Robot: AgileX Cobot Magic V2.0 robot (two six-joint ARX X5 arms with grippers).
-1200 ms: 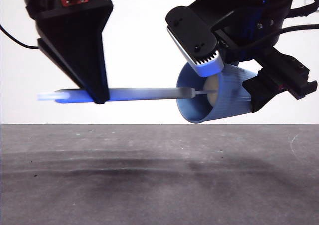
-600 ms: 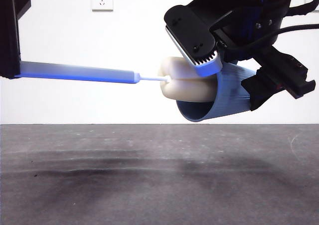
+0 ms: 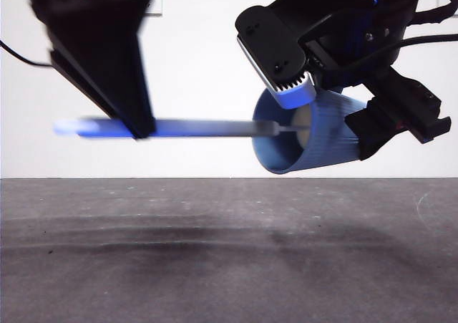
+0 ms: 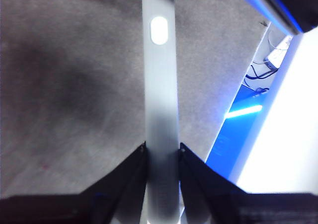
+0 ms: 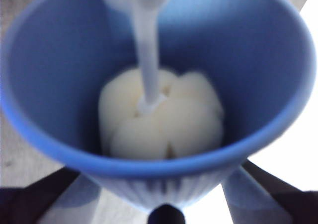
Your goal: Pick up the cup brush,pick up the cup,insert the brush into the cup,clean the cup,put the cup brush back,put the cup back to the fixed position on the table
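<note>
My right gripper (image 3: 325, 112) is shut on the blue ribbed cup (image 3: 308, 140) and holds it on its side well above the table (image 3: 229, 251), mouth toward the left. My left gripper (image 3: 139, 129) is shut on the grey handle of the cup brush (image 3: 207, 128), held level. In the left wrist view the handle (image 4: 160, 110) runs out from between my jaws. The cream-yellow sponge head (image 5: 161, 114) sits deep inside the cup (image 5: 268, 60) in the right wrist view, near its bottom.
The dark grey table lies bare below both arms. A white wall stands behind, with a socket partly hidden by the left arm.
The left gripper has moved right and pushed the sponge head from the cup's mouth back deep inside. The cup and right gripper have stayed in place.
</note>
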